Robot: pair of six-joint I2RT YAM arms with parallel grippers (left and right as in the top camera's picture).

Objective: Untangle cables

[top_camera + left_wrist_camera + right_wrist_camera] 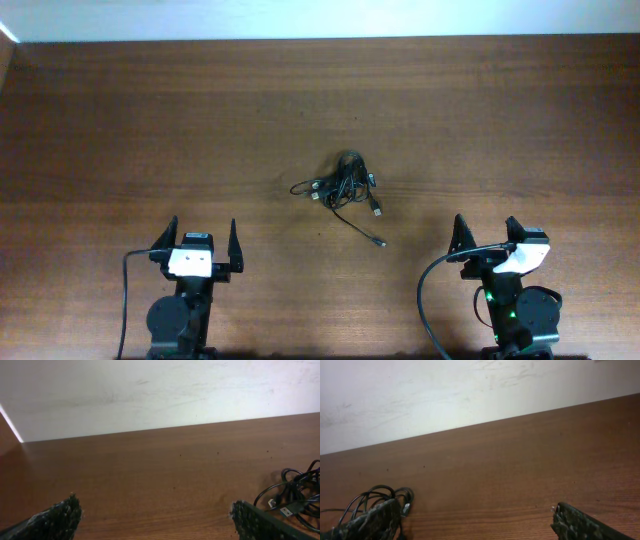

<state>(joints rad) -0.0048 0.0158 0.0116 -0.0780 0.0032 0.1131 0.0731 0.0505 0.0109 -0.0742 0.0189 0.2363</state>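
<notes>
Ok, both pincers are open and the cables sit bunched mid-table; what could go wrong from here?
The cables form one tight clump, so a pinch may catch several strands and tighten the knot.
If the left pincer and right pincer grab the same cord, pulling apart loosens nothing.
The trailing plug end lies flat on the table, thin and easy to miss.

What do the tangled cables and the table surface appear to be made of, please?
The cables look like thin black plastic- or rubber-sheathed cord, bending in loose loops; their small plug ends glint like metal. The table looks like brown wood or wood-look laminate, with streaked grain and a faint sheen; I cannot tell which.
</notes>
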